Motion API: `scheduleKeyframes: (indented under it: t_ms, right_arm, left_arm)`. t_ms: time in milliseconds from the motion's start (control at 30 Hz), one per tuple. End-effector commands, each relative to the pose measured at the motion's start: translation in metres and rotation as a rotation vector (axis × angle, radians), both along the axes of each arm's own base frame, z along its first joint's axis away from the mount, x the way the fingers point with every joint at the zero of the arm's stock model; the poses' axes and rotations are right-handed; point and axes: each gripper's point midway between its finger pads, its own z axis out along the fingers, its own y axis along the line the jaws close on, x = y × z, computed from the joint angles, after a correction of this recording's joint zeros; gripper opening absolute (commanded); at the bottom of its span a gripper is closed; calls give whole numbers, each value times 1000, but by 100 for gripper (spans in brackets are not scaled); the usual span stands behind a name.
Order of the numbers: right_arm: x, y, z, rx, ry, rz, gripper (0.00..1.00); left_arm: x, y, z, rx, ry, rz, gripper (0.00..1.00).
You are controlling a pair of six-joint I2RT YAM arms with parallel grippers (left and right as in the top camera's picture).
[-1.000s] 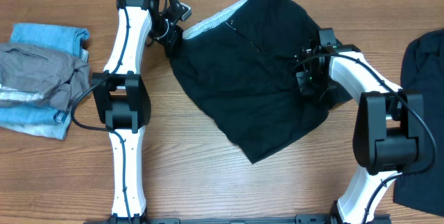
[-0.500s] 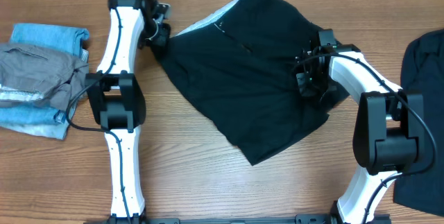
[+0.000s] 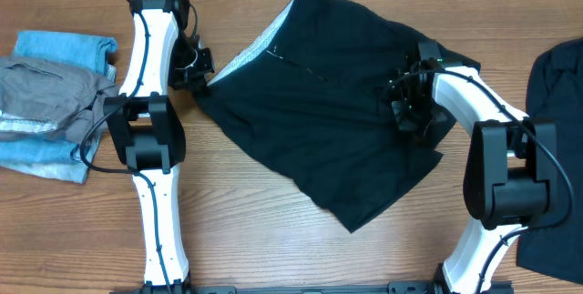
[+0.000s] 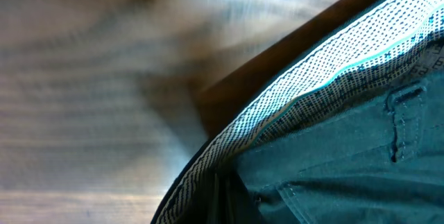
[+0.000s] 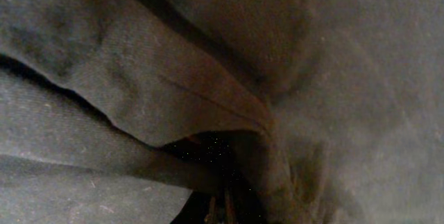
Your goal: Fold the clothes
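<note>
The black shorts (image 3: 337,121) were shown as matt woven cloth, softly creased, with a fine grain visible in the right wrist view. The waistband lining (image 4: 312,92) was shown as whitish cloth patterned with small dark dots and edged by stitched seams. The table (image 3: 273,239) was presented as smooth wood-grain board with a faint sheen. The arm shells (image 3: 144,53) were seen as glossy white plastic, joined by matt black housings. Blue cloth (image 3: 64,48) and grey cloth (image 3: 50,98) were shown matt.
</note>
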Motion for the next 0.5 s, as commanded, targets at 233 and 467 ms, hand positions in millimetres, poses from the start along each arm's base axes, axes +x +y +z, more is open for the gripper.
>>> scheduleKeyframes:
  t_ms: [233, 467]
  right_arm:
    - [24, -36, 21, -167, -100, -31, 4]
    - [19, -37, 21, -141, -80, -42, 75]
  left_arm:
    - [-21, -32, -3, -6, 109, 43, 4]
    - [-31, -51, -3, 4, 139, -12, 4]
